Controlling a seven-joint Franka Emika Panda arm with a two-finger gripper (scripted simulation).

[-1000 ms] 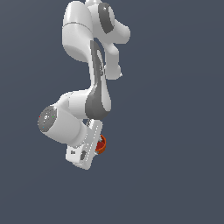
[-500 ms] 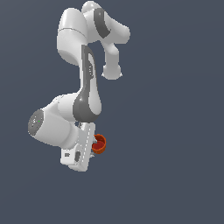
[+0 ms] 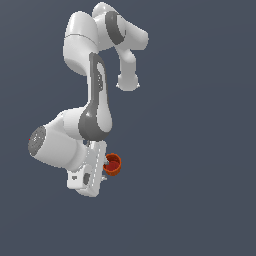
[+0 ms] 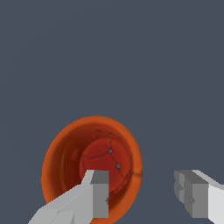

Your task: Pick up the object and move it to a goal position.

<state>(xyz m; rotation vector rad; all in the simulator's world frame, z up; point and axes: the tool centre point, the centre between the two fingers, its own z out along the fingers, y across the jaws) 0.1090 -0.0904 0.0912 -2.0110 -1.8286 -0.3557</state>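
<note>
The object, a small orange-red cup with a darker red inside, sits just off the white gripper toward the exterior view's right. In the wrist view the cup's mouth faces the camera. One finger reaches into the cup's opening. The other finger stands outside the rim with a clear gap to the cup wall. The gripper straddles the rim and is open, not pressing the cup.
The white arm's large wrist joint and its upper links fill the exterior view's left and top. Everything else is a plain dark grey-blue background, with no edges or other objects showing.
The arm's wrist and hand have swung toward the exterior view's left. The cup stays at about the same spot and shows more fully beside the hand.
</note>
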